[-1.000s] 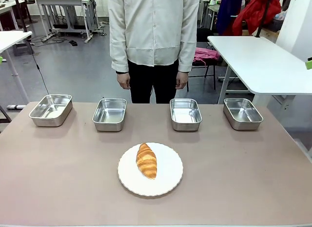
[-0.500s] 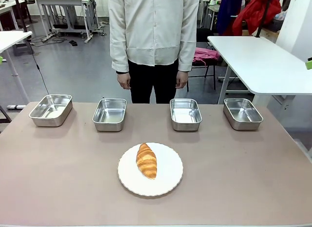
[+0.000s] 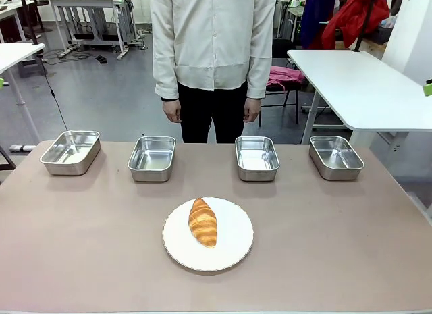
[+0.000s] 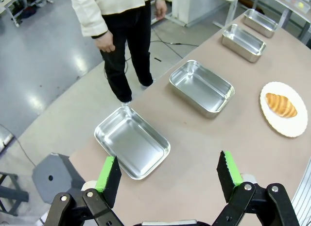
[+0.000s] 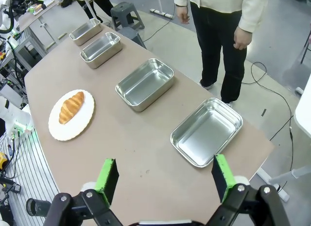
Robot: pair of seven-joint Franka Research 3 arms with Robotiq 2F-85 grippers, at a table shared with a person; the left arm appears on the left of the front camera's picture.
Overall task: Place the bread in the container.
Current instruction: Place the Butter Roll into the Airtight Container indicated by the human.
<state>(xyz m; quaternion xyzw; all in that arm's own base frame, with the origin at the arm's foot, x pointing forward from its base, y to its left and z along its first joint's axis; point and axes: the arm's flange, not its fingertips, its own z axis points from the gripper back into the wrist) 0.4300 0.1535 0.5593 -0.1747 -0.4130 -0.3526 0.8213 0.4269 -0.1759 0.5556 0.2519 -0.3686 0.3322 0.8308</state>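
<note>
The bread [image 3: 202, 222], a golden-brown croissant, lies on a round white plate [image 3: 233, 250] in the middle of the table. Along the far edge stands a row of several identical steel pans, and I cannot tell which one is the container; the two middle pans [image 3: 152, 158] [image 3: 257, 158] are nearest the plate. My left gripper [image 4: 168, 175] hangs open high above the leftmost pan [image 4: 132, 142], with the bread [image 4: 281, 105] far off. My right gripper [image 5: 164, 177] is open high above the rightmost pan [image 5: 206, 131], with the bread [image 5: 71, 107] far from it. Both hold nothing.
A person in a cream shirt [image 3: 212, 37] stands at the far side of the table with both hands hanging down. The outer pans [image 3: 70, 152] [image 3: 336, 157] sit near the far corners. Bare tabletop [image 3: 337, 246] surrounds the plate. A grey stool [image 4: 53, 175] stands beyond the table's left end.
</note>
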